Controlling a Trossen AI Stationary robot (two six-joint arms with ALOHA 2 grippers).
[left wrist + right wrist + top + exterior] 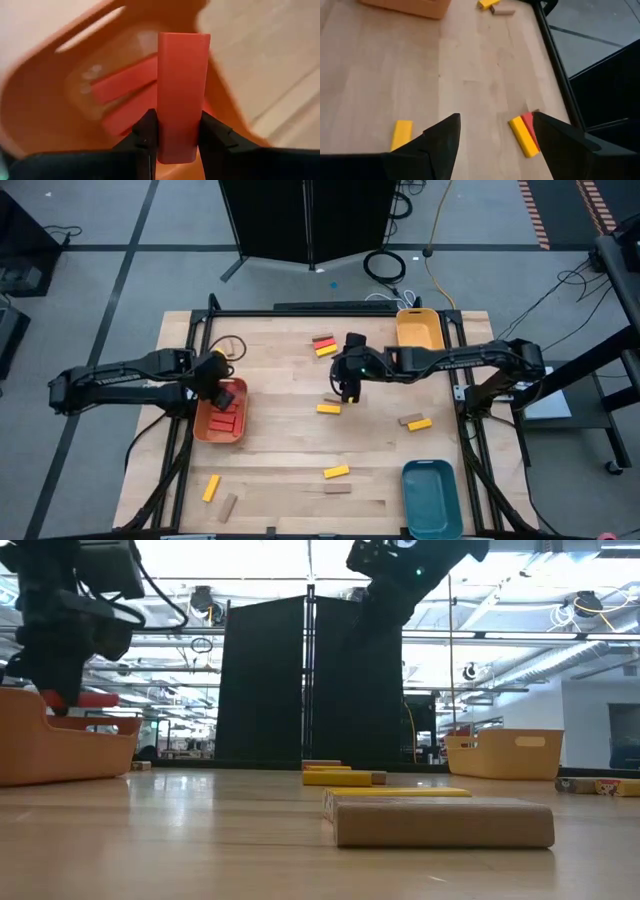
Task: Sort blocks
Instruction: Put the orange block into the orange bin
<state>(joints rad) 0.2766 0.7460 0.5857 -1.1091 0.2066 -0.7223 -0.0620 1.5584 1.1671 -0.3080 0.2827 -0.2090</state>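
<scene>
At left of centre in the high view, over the orange tray [205, 427]: left gripper [222, 397] clamped on a red block [182, 95], long axis roughly level above more red blocks [122, 85] already inside. Near frame centre: right gripper [349, 387], fingers apart and empty, hanging well above the closest yellow block [328, 409].

Overhead and table-level cameras share the table [300, 470]; wrist cameras look close.
</scene>
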